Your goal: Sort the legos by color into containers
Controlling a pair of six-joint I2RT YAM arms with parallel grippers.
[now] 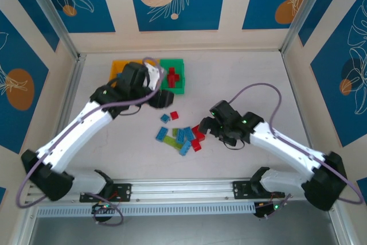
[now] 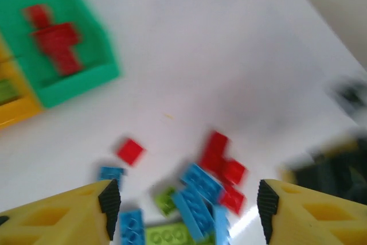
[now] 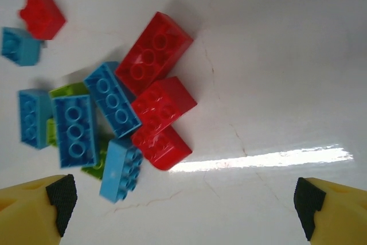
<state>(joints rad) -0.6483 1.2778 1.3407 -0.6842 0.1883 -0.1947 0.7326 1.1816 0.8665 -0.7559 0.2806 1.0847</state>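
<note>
A loose pile of legos lies mid-table: blue bricks, three red bricks and lime pieces partly under the blue ones. A small red brick and a small blue one sit apart, towards the bins. At the back, the green bin holds red bricks. The orange-yellow bin beside it is partly hidden by my left arm. My left gripper hangs open and empty between bins and pile. My right gripper is open over bare table right of the pile.
White table with low walls and metal posts around it. Something lime shows in the yellow bin next to the green one. Bare tabletop stretches to the right of the pile and behind it.
</note>
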